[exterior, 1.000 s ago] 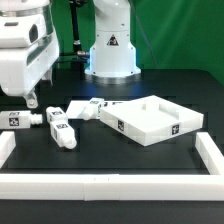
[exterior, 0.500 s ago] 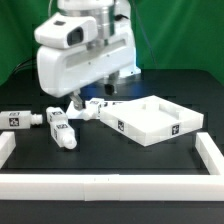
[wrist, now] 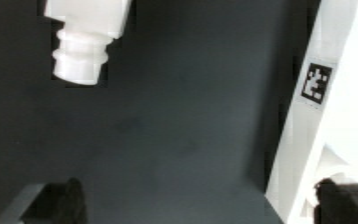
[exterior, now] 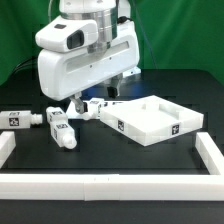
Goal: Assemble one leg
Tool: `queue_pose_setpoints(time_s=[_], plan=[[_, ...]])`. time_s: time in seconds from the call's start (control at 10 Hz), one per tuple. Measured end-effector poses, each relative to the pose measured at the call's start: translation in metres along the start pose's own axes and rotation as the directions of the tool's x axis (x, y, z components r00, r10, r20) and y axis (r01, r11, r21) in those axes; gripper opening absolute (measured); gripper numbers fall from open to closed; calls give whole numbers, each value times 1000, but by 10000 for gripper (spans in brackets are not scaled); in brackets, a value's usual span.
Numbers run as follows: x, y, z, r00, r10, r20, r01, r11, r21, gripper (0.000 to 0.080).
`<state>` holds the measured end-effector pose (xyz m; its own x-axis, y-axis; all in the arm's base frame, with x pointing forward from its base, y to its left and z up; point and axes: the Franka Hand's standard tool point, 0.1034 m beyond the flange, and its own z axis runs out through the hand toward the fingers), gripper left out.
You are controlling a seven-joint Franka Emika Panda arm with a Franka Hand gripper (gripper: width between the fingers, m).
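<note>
White plastic is showing on both sides of my jaws. The leg [wrist: 82, 45] is lying loose on the black table [wrist: 176, 120], out ahead of the jaws and off to one side. The panel [wrist: 345, 120] is running along the other side, just inside one fingertip.

I am holding the jaws spread wide with bare table and the panel's edge between the fingertips [wrist: 51, 200]. I judge that I am carrying them that way so they can straddle the panel's edge once I am lined up over it. The leg is lying on its side with its narrower peg end pointing toward me. In that pose its flat sides should be offering the better grip.

I am hanging beside the panel because I am going for its edge. The other legs [exterior: 62, 130] are lying well apart from the jaws, farther from the panel.

Much is escaping me. The wrist view is cutting off the leg's thick end, and my fingertips are reading only as dark blurs against the dark table. The marker tag [wrist: 316, 82] on the panel is smeared. In the exterior view the jaws are showing below my own white housing, but I cannot tell how high above the table they are hovering.
</note>
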<state>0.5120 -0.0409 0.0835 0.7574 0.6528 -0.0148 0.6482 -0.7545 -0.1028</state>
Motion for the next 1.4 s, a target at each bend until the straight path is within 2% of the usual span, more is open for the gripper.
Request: queue_pose_setpoints(time_s=[0.2,0.5,0.7,0.9,1.1,1.3,1.4], plan=[[2,-40,20,995,99,-22,-100,995,-23,649],[2,-64,59,994,72,-78,-76,996,-44,649],[-7,-64,78,995,61,-77,-64,997,-37,649],[-13,-59,83,997,45,-66,-48,998,-33,649],[-12,-56,81,997,39,-65,-41,999,-33,649],[-12,-56,81,997,38,-64,-41,999,-33,386],[-12,-56,81,997,38,-64,-40,999,-33,225]])
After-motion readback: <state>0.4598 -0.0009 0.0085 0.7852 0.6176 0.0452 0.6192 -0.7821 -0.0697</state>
